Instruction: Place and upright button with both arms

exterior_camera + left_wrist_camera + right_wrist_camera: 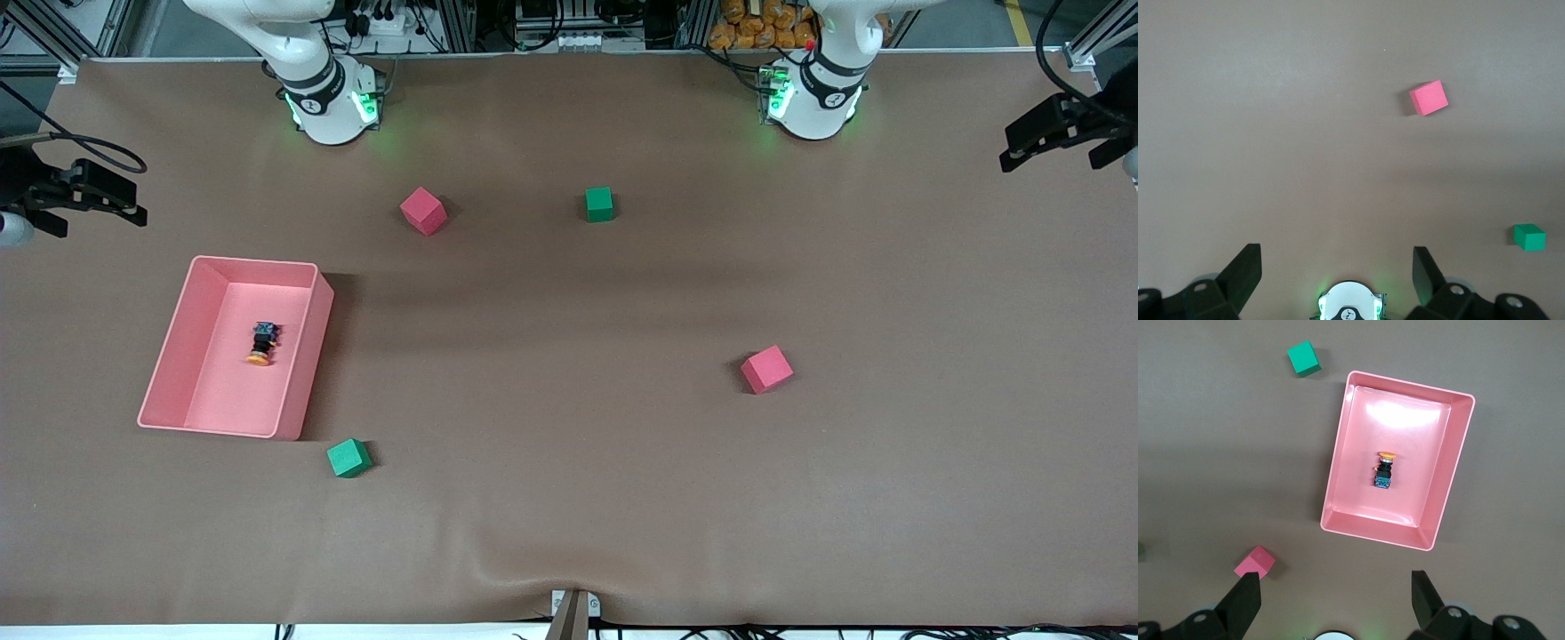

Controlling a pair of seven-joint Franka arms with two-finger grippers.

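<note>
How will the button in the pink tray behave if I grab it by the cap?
The button lies on its side in the pink tray. Its round orange cap may roll or slip between fingers; the boxy black body looks a steadier hold. It seems small, rigid and probably light.

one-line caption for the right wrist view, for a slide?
Right gripper, jaws open, above a pink rectangular plastic tray holding the small orange-capped black push-button on its side.
</note>
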